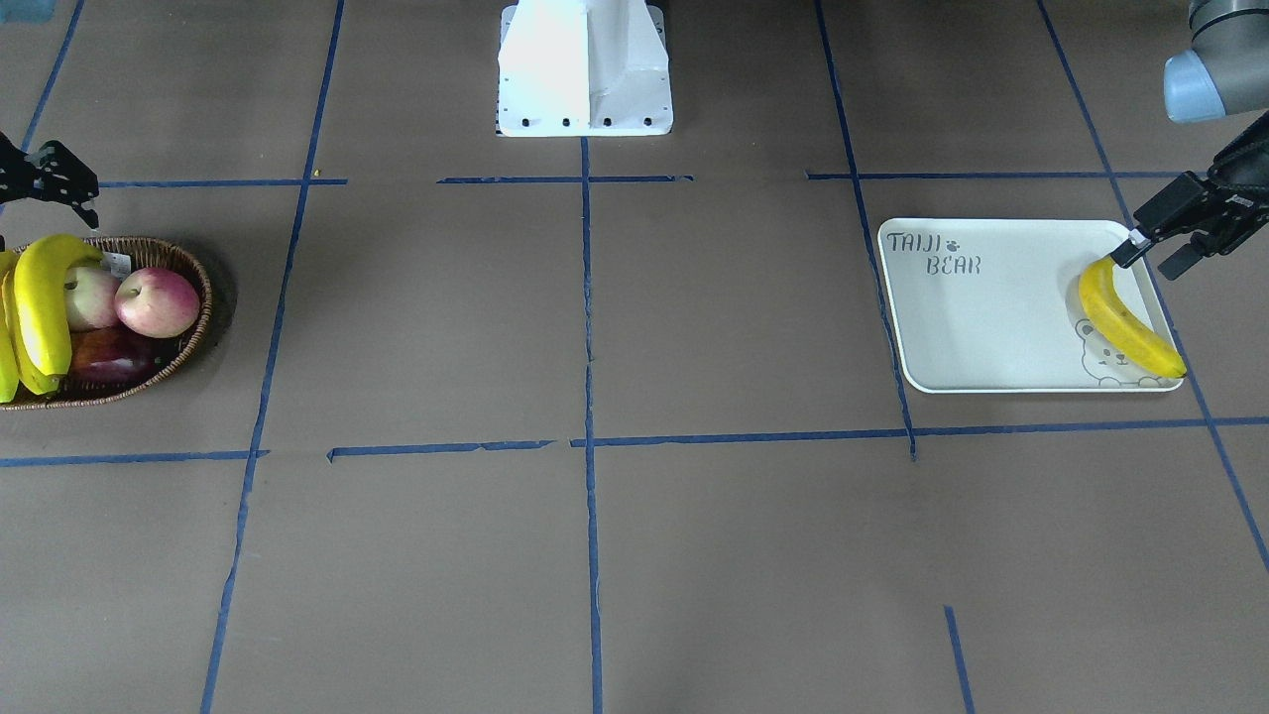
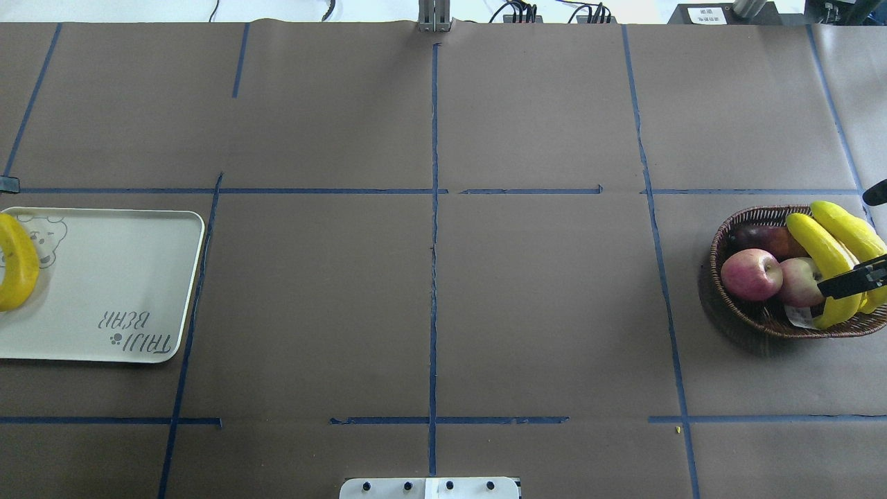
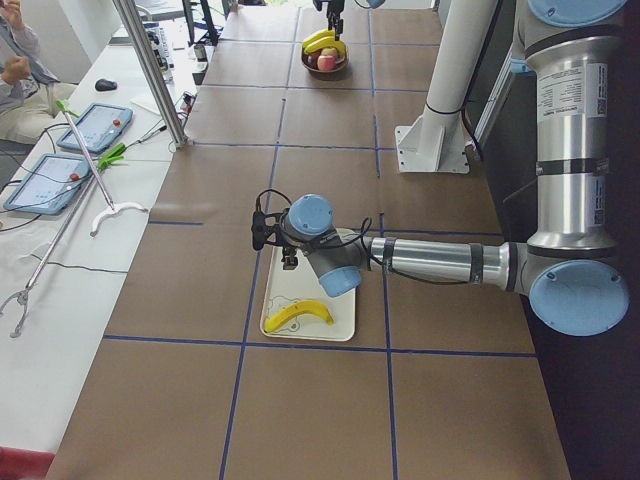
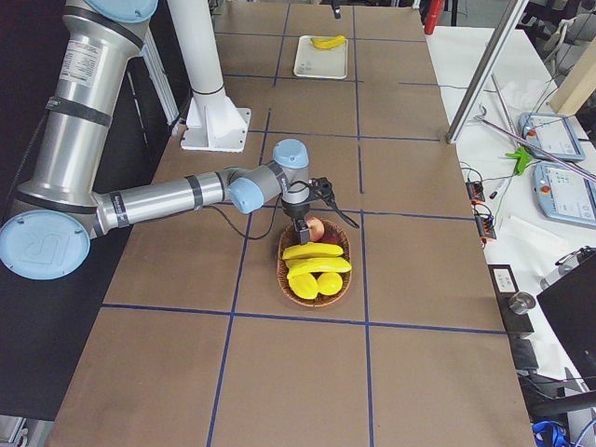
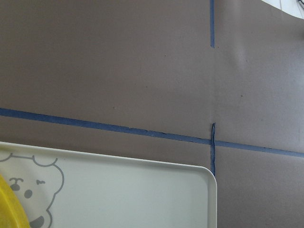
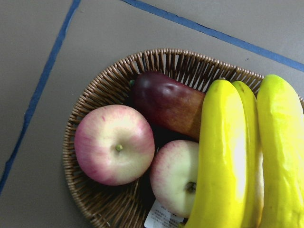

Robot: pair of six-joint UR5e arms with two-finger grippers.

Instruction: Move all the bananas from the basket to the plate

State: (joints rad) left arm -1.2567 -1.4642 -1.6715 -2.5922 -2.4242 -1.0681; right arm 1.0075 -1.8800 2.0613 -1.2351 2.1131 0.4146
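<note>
The wicker basket (image 1: 188, 273) stands at the table's right end and also shows in the overhead view (image 2: 721, 242). Three yellow bananas (image 6: 223, 156) lie side by side in it. My right gripper (image 2: 867, 235) hovers over them, open and empty, one finger (image 2: 854, 278) crossing above the bananas. The off-white plate (image 1: 991, 327) with the bear drawing lies at the left end. One banana (image 1: 1125, 317) lies on it over the bear. My left gripper (image 1: 1145, 266) is open and empty just past that banana's end.
Two red-and-cream apples (image 6: 114, 149) and a dark red fruit (image 6: 166, 102) share the basket. The white robot base (image 1: 585, 69) stands at the table's middle rear. A person and tablets (image 3: 95, 125) are beyond the far edge.
</note>
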